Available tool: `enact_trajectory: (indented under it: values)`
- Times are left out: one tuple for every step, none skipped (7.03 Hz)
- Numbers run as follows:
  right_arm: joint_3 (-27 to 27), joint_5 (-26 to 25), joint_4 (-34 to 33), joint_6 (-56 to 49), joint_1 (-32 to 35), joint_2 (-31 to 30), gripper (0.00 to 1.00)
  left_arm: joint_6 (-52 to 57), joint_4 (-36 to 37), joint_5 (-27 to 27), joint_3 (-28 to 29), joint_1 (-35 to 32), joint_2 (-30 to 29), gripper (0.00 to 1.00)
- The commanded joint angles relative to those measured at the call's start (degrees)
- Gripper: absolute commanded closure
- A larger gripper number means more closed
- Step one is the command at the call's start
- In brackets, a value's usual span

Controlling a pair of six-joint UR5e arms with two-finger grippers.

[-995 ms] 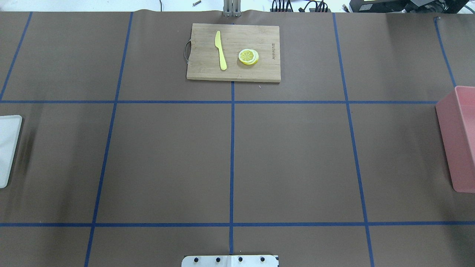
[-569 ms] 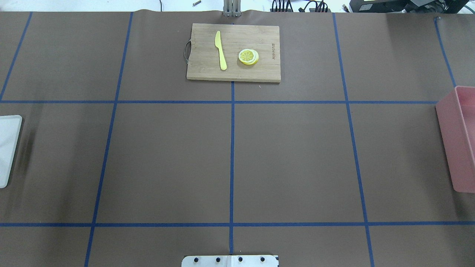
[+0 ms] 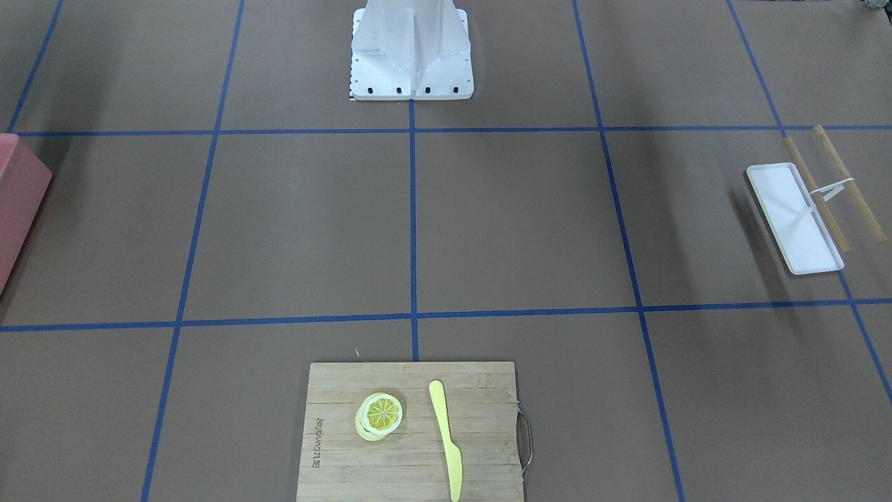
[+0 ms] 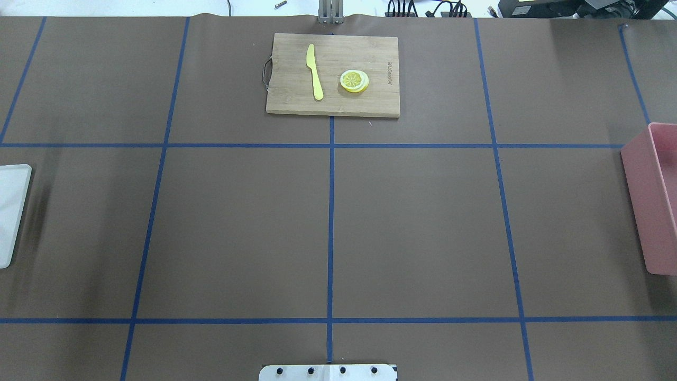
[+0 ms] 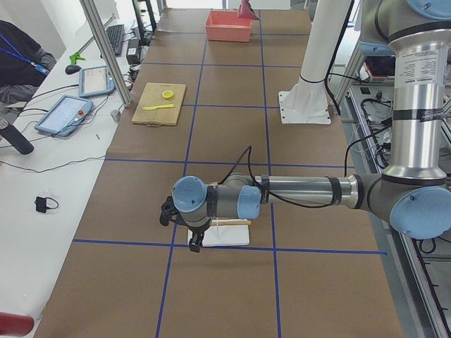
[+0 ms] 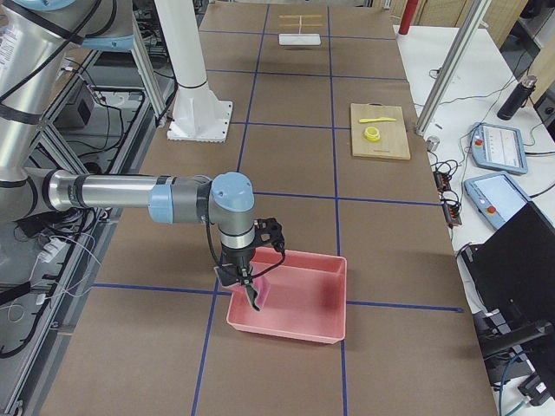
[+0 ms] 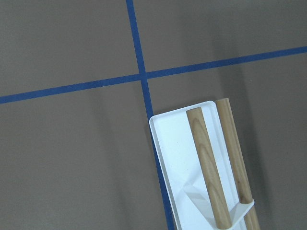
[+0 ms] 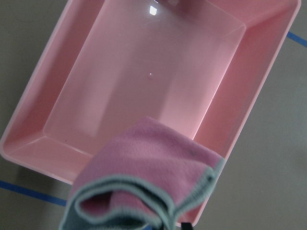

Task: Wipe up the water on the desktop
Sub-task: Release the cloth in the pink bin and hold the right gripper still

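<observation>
The desktop (image 4: 238, 227) is brown with blue tape lines; I can make out no water on it. My right gripper (image 6: 251, 299) hangs over the near edge of a pink bin (image 6: 303, 299). It holds a folded pink cloth with a teal hem (image 8: 144, 182) above the bin (image 8: 153, 81); the cloth hides the fingers. My left gripper (image 5: 196, 245) hovers over a white tray (image 5: 229, 236); I cannot tell whether it is open or shut. The left wrist view shows the tray (image 7: 177, 158) and no fingers.
Two wooden sticks (image 7: 206, 163) are held up above the tray (image 3: 787, 209). A bamboo cutting board (image 4: 296, 100) with a yellow knife (image 4: 314, 71) and a lemon slice (image 4: 354, 81) sits at the far middle. The robot base (image 3: 411, 56) stands at the near edge.
</observation>
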Motion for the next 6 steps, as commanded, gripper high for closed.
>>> enact_trajectory:
  values:
    - [-0.23,-0.31,0.52,-0.85,0.00,0.87,0.00,0.00,0.00,0.00,0.01,0.00,0.00,0.01]
    - [-0.23,-0.40,2.44,-0.86,0.08,0.88,0.00,0.09,0.00,0.00,0.27,0.00,0.00,0.01]
    - [-0.23,-0.22,2.72,-0.95,0.00,0.96,0.00,0.09,-0.09,0.00,0.36,0.00,0.00,0.01]
    - [-0.23,0.04,2.90,-1.12,0.08,1.05,0.00,0.09,-0.09,0.00,0.45,0.00,0.00,0.01]
    - [-0.32,0.04,2.90,-1.56,0.00,0.62,0.00,0.09,-0.09,-0.08,0.53,0.00,0.09,0.01]
    - [-2.23,-0.31,2.99,-1.65,0.08,0.87,0.00,0.09,-0.09,0.00,0.62,0.00,0.09,0.01]
